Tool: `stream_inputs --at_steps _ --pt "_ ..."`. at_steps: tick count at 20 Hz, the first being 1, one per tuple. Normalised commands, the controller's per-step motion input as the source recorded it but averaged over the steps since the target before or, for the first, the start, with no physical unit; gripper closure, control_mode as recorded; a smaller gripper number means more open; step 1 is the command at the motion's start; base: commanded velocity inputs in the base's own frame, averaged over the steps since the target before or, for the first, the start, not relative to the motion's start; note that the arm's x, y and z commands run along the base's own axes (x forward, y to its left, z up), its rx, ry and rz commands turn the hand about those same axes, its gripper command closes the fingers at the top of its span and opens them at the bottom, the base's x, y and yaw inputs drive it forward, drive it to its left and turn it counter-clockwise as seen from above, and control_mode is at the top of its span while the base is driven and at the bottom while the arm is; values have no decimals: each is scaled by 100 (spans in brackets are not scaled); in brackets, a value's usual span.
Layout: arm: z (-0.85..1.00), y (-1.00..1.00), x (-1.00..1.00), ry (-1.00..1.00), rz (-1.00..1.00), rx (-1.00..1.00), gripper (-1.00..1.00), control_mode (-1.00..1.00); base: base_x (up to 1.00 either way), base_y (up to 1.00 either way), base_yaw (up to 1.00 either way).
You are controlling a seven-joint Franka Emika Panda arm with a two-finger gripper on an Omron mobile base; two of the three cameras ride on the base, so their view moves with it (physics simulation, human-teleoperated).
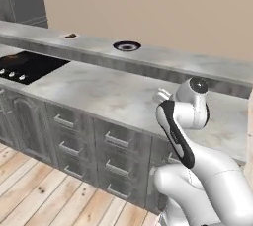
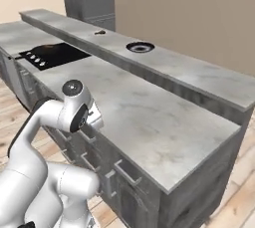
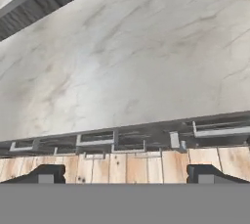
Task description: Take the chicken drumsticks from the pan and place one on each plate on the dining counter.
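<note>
The dining counter (image 1: 197,64) runs along the far side; the navy-rimmed plate (image 1: 127,46) sits on it, a drumstick (image 1: 70,36) on the pale plate further left; the gripper (image 3: 127,173) hangs over the worktop's (image 3: 146,47) near edge, fingers wide apart, holding nothing; no writing readable.

Even, diffuse rendered lighting is observed in all three views; no single light source can be identified. No hard cast shadows are seen on the worktop (image 1: 99,92); only soft shading is noted under the dining counter (image 1: 163,55) slab edge. A faint pale sheen is recorded on the marble in the hand view. The hob (image 1: 27,66) glass is rendered dark, with a dull reflection. Resolution is low: edges are soft and jagged, distant items blurred. No lens distortion is noted at the edges.
</note>
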Motion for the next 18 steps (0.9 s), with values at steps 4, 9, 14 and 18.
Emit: stream_inputs --at_steps 4,9,14,18 --pt "0 0 0 0 0 0 -100 100 49 100 -39" --pt "0 0 0 0 0 0 -100 100 40 100 -38" --pt "0 0 0 0 0 0 -100 100 27 100 -38" --pt "0 0 0 0 0 0 -100 100 17 100 -37"
